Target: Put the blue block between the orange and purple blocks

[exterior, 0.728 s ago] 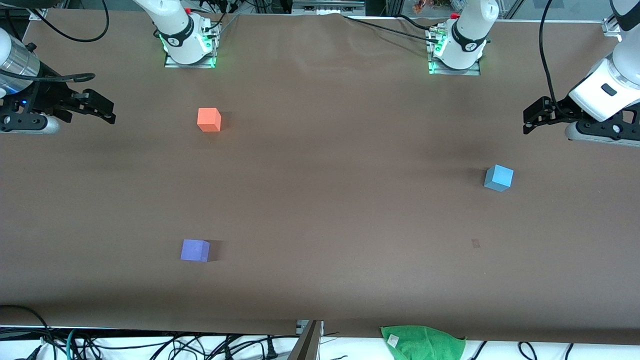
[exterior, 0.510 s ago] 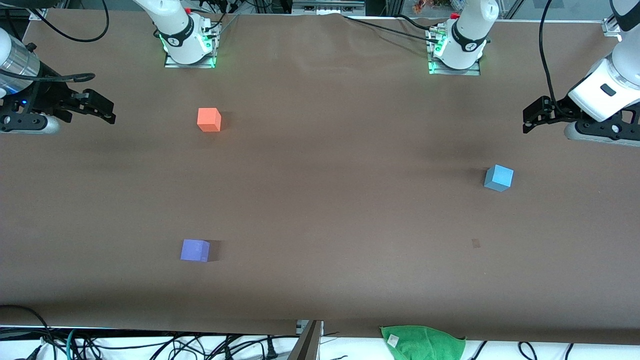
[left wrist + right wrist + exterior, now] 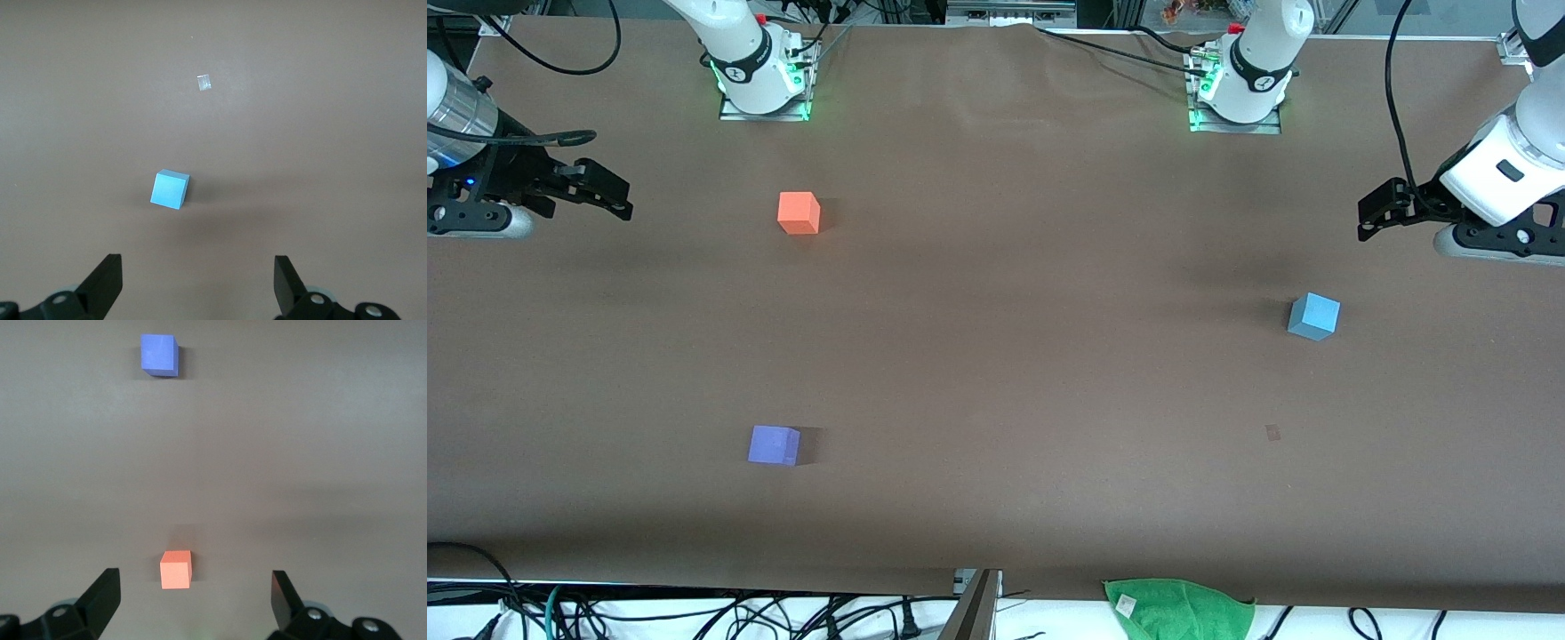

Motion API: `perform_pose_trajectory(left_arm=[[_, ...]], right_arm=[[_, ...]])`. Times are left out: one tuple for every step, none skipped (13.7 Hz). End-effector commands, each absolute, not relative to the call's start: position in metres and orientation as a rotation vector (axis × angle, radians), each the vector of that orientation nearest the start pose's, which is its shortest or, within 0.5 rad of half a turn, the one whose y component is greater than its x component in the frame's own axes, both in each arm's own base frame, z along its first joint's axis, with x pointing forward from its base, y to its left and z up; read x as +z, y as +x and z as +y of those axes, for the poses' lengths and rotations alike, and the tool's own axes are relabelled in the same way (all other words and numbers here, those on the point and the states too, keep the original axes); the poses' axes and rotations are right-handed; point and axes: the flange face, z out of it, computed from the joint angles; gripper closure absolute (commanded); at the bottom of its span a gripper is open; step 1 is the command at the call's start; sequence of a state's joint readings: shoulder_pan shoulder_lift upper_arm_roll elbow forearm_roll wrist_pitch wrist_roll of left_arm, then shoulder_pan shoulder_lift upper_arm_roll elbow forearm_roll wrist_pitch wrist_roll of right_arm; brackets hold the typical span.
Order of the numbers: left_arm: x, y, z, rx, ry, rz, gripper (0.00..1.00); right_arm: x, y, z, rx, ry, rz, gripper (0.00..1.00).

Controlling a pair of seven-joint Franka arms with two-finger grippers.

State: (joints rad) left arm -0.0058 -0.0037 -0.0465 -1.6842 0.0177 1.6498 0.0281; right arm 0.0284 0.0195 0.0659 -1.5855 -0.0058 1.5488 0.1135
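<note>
A: Left gripper point(image 3: 1368, 216), fingers spread wide and empty, hangs over the table's point(image 3: 996, 356) left-arm end; blue block point(image 3: 1313, 316) lies near, untouched.

B: Right gripper point(image 3: 618, 197), also wide, waits. Advice: descend squarely astride the cube's flat faces.

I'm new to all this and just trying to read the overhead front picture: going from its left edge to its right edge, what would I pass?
Right hand → purple block → orange block → green cloth → blue block → left hand.
</note>
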Motion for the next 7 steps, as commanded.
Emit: perform_pose_trajectory(left_arm=[[0.5842, 0.5569, -0.0283, 0.05, -3.131, 0.116, 0.0], [0.5834, 0.5568, -0.0283, 0.053, -3.131, 0.119, 0.0], [0.5833, 0.5567, -0.0283, 0.055, -3.131, 0.116, 0.0], [0.5833, 0.5567, -0.0283, 0.055, -3.131, 0.119, 0.0], [0.5832, 0.5566, -0.0269, 0.057, -3.126, 0.129, 0.0], [0.5833, 0.5553, -0.0249, 0.069, -3.123, 0.131, 0.0], [0.581, 0.553, -0.0205, 0.11, -3.122, 0.124, 0.0]], right_arm=[[0.6069, 0.5536, 0.0517, 0.098, -3.151, 0.039, 0.0], [0.6069, 0.5536, 0.0517, 0.098, -3.151, 0.039, 0.0], [0.607, 0.5538, 0.0516, 0.095, -3.153, 0.039, 0.0], [0.6069, 0.5536, 0.0517, 0.098, -3.151, 0.039, 0.0], [0.6077, 0.5532, 0.0517, 0.095, -3.151, 0.039, 0.0], [0.6077, 0.5532, 0.0517, 0.095, -3.151, 0.039, 0.0], [0.6069, 0.5536, 0.0517, 0.098, -3.151, 0.039, 0.0]])
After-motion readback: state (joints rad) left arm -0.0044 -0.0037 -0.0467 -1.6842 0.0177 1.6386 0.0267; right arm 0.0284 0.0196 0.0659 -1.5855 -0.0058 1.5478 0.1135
